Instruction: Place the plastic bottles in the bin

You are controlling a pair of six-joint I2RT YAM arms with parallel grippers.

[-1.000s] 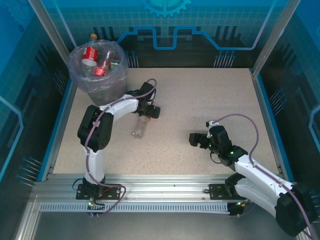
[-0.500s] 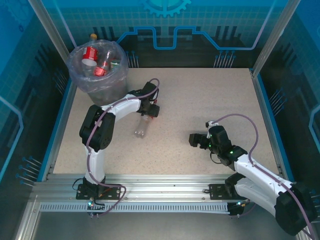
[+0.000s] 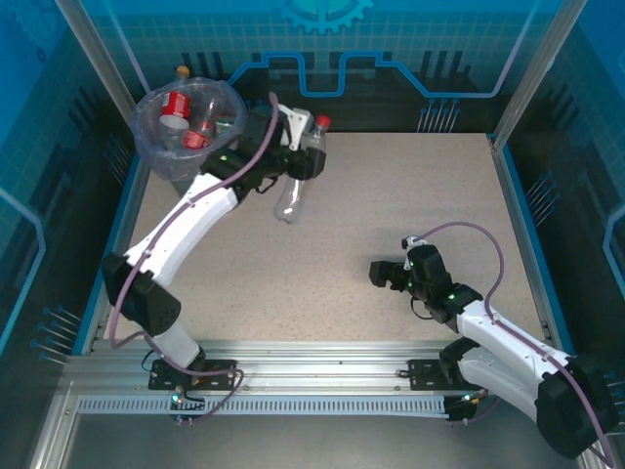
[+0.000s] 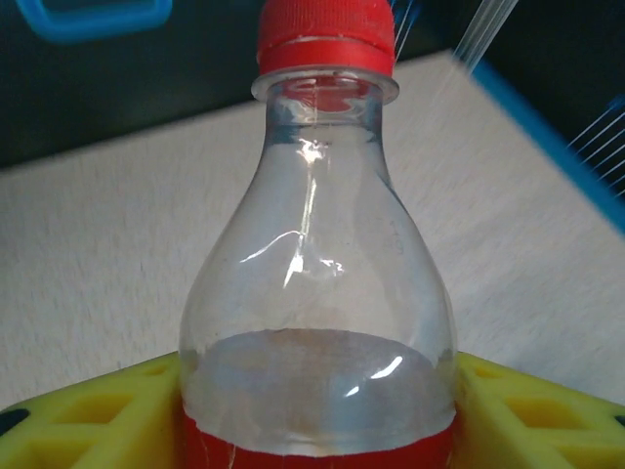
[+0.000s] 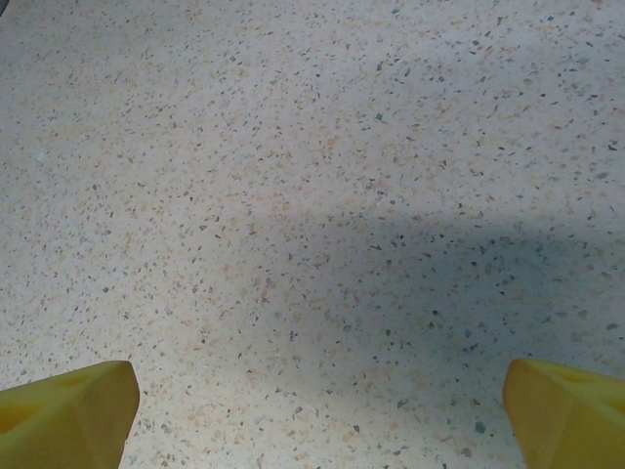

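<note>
White shells, black joints on left arm (image 3: 186, 220) and right arm (image 3: 503, 342); mauve cable looping each; yellow jaws, green lights

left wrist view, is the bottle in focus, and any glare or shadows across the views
left wrist: the bottle is fairly sharp, with small white glints on its clear shoulder, the table behind it soft; right wrist: table speckle crisp, a broad soft shadow across the middle and right; top external: even light, slight sheen on the bin liner.
</note>
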